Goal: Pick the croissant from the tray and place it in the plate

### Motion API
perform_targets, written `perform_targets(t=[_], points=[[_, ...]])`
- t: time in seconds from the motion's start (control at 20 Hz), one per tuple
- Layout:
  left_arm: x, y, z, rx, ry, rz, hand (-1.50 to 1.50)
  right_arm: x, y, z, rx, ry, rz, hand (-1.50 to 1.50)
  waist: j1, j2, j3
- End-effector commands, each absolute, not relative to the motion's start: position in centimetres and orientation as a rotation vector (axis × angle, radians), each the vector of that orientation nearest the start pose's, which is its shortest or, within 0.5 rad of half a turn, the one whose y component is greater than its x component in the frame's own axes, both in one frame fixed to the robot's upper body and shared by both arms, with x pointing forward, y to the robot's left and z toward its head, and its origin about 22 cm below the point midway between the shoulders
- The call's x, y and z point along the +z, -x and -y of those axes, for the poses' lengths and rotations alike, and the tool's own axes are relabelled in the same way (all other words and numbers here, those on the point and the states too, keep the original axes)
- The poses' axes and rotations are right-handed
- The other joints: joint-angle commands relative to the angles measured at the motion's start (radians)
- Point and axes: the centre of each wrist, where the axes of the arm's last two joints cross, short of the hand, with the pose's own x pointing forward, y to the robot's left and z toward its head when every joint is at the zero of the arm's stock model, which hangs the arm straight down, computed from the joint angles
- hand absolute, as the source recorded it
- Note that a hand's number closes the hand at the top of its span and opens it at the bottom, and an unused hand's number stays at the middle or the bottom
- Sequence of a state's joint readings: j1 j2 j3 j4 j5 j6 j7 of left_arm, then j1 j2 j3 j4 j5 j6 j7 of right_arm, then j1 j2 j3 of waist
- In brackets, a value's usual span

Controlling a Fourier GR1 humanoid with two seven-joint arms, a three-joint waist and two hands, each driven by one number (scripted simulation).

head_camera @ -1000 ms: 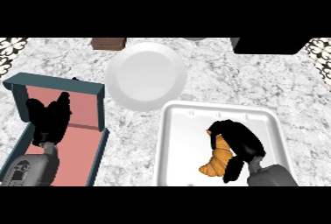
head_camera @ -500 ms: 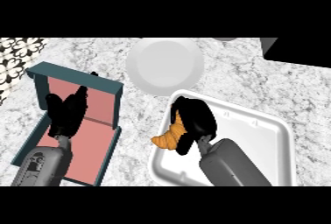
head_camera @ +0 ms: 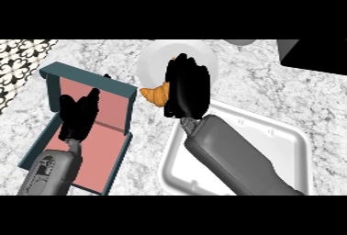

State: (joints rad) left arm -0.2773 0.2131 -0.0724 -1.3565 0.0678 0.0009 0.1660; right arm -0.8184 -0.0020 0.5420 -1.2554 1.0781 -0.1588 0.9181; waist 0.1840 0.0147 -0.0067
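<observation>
No readable txt, labels, brands or nos. anywhere in view

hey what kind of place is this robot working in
Probably a kitchen counter. The top is grey-veined marble, and on it sit a white plate and a white tray. The right hand holds a croissant over the plate's edge, which points to food handling.
</observation>
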Motion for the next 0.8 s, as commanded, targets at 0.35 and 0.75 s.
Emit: perform_targets(t=[0.35,0.75], points=[[3.0,-31.6,-23.5,-0.232,-0.049,1.436,0.0,16.7,-35.2,-1.3,0.352,1.329,1.433,1.5,-0.006,0.013,0.003],[3.7,-32.1,-24.2,-0.2,-0.082,1.441,0.0,14.0,-37.4,-0.1,0.27,1.371,1.364,1.5,-0.05,0.013,0.005]])
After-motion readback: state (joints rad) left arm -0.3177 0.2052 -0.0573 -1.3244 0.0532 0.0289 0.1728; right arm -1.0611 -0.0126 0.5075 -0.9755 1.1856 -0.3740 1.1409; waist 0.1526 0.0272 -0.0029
